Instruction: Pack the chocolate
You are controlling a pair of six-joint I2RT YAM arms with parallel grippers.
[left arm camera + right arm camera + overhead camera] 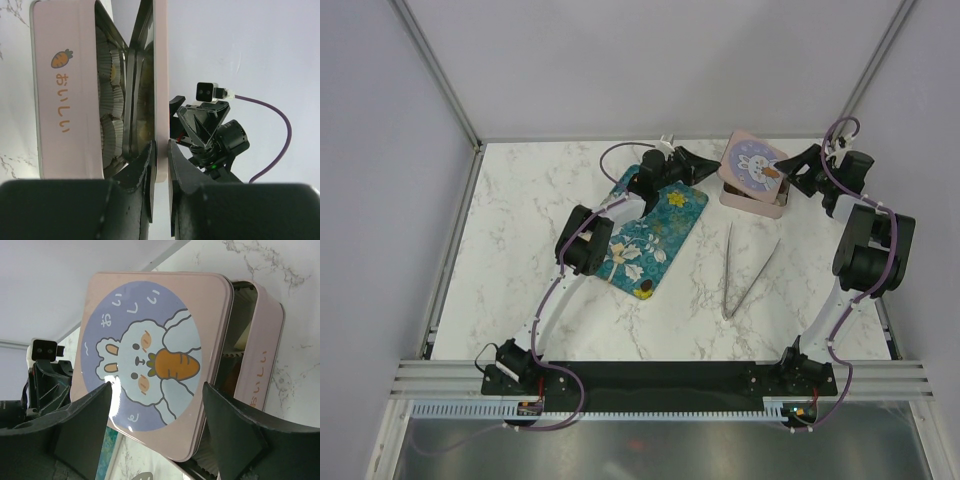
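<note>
Pinching the rim of the pink lid [161, 75], the left tool [161, 150] held it tilted over the one tin [65, 95], whose side read "おいしい" under a carrot. The lid bore the same word around a rabbit. The right tool [157, 390] was spread beside it. One dark chocolate [645, 291] lay at the single tray's [670, 215] near end. One pair of tongs [745, 270] lay on the tabletop [520, 250].

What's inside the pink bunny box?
White pleated paper cups line the pink box, and a few hold something pale yellow that I cannot make out. The lid, pinched by the left hand, hides the rest.
</note>
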